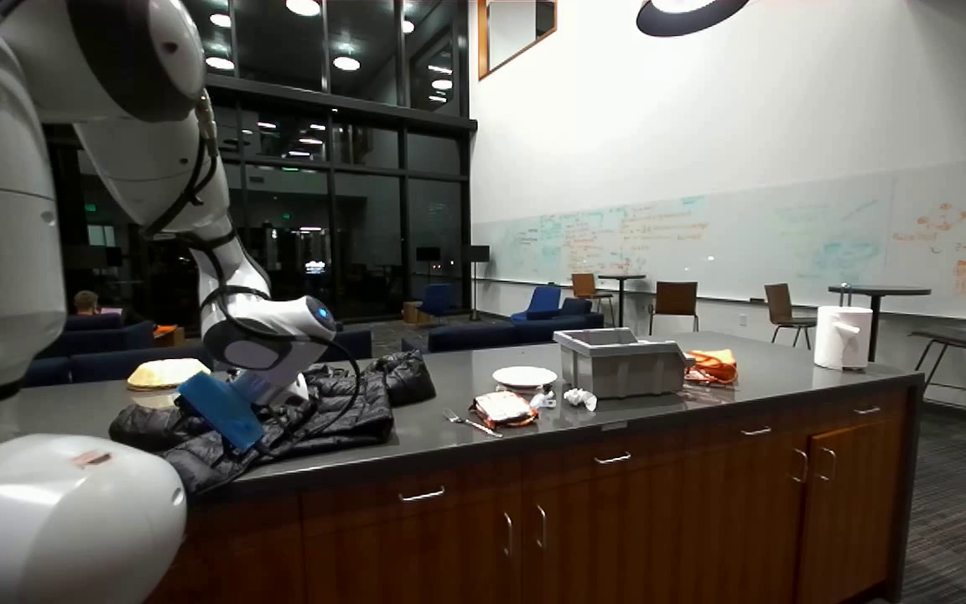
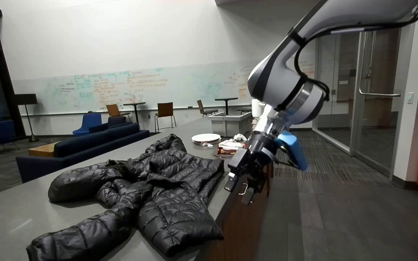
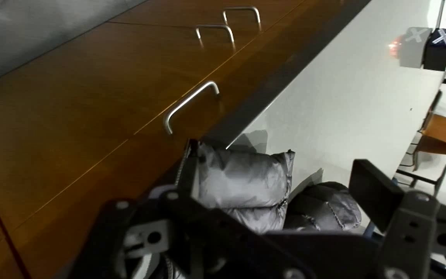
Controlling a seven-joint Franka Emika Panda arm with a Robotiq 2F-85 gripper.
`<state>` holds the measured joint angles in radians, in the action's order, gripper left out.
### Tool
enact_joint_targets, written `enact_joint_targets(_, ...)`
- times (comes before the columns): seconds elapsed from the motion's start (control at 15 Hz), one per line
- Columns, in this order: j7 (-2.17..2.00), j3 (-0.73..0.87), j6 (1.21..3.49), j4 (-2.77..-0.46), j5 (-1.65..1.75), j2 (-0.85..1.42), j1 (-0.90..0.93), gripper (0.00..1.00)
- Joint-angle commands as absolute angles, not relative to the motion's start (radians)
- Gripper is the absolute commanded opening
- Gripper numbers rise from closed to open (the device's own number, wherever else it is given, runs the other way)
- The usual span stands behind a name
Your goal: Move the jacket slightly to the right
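Jacket (image 2: 180, 217), black and puffy, spread in soft folds over the grey counter (image 2: 9, 203). Lies just beside the gripper (image 2: 238, 192), to the left of it in an exterior view, with a thin strip of bare counter visible between hem and nearer jaw. Reaches the counter's front edge, with one lower corner seemingly past it. Stretches one sleeve toward the camera there, and bunches up at the far end, near the white plate (image 2: 206, 137).

At that front edge, gripper tilted downward, seen against the brown cabinet (image 2: 241, 224), both jaws spread wide, tips well apart. In the wrist view, within the gap of the jaws, a quilted panel of jacket, pale grey under the light, and just right of it a darker, rounded fold. Touching the fabric or merely near it at the jaw on the left of that view: cannot tell.

In an exterior view, wrist (image 1: 290, 317) and blue block (image 1: 223, 411) in front of the jacket, covering part of it and hiding the jaws. Behind, on the counter, a round tan-and-white object (image 1: 166, 373). Farther along, apart from the jacket, snack packet (image 1: 504, 408), metal fork (image 1: 466, 422), crumpled white paper (image 1: 580, 398) and grey bin (image 1: 621, 377), then orange bag (image 1: 714, 367) just beside the bin and white jug (image 1: 840, 340) near the counter's end.
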<state>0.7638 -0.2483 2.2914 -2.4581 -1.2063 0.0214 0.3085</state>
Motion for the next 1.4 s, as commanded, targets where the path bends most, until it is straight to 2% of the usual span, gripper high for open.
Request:
enact_joint_targets(0.0,0.937,-0.273,2.277,-2.405,-1.301,0.147,0.304,1.00)
enact_joint_targets(0.8,1.122,-0.313,2.190,-2.260,-1.325,0.384,0.323,1.00)
enact_joint_targets(1.33,1.109,-0.302,2.197,-2.241,-1.312,0.409,0.339,1.00)
